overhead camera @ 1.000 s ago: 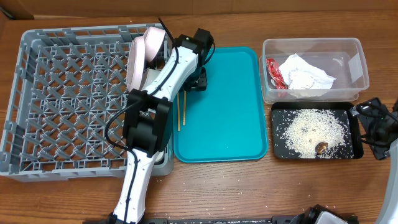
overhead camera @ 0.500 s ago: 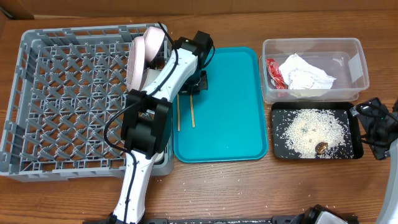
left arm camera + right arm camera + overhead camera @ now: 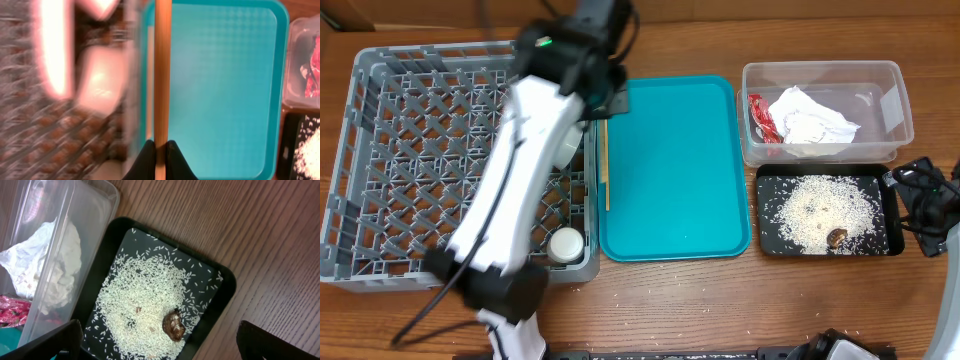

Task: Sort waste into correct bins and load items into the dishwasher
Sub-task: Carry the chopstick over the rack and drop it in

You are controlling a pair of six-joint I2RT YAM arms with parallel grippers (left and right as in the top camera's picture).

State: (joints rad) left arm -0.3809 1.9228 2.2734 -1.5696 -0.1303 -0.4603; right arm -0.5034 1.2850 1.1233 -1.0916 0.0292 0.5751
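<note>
The left gripper (image 3: 161,146) pinches 1 thin, straight wooden chopstick (image 3: 162,75) over the smooth teal tray (image 3: 225,90), beside the grey lattice rack (image 3: 420,150). The right gripper (image 3: 159,330) gapes wide above the shallow black tray (image 3: 220,280) of loose rice (image 3: 145,300).

A wooden worktop (image 3: 720,310) is shown. Set on it are a grey rack (image 3: 420,268), teal tray (image 3: 680,170), clear tub (image 3: 895,110) and black tray (image 3: 880,195).

From the left wrist you saw the rack (image 3: 20,115) only as blur; the chopstick (image 3: 162,75) ran off the top edge.
</note>
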